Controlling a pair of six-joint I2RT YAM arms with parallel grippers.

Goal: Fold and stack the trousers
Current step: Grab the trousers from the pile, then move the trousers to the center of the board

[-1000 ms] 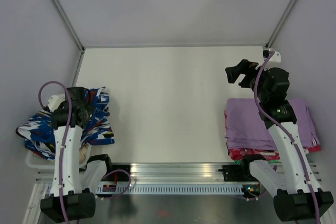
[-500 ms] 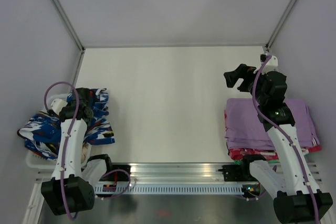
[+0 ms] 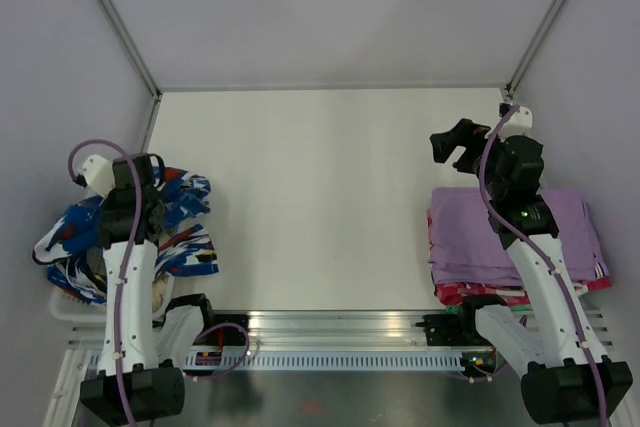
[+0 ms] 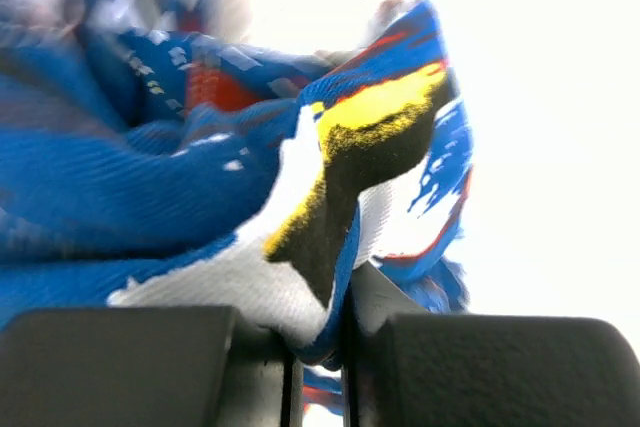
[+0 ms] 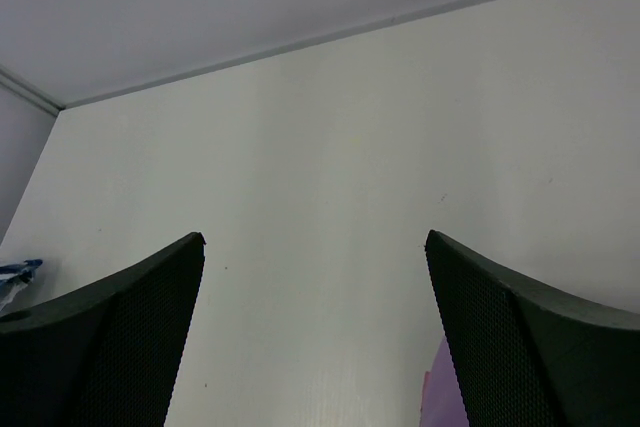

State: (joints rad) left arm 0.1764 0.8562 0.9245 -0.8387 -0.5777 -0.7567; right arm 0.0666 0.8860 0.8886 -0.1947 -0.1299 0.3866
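Note:
The trousers, in a blue, white and black print with red and yellow flecks, lie crumpled at the table's left edge, partly in a white bin. My left gripper is shut on a fold of the trousers, pinched between its black fingers. From above, the left arm's wrist covers the grip point. My right gripper hangs open and holds nothing above the table's right side, seen as the right gripper in the top view.
A stack of folded lilac garments lies at the right edge under the right arm, with red and pink cloth below it. White table lies between the two piles. Walls close in the back and sides.
The left gripper has closed from wide open onto a fold of the trousers, and the cloth has shifted slightly. The right gripper has barely moved and stays open.

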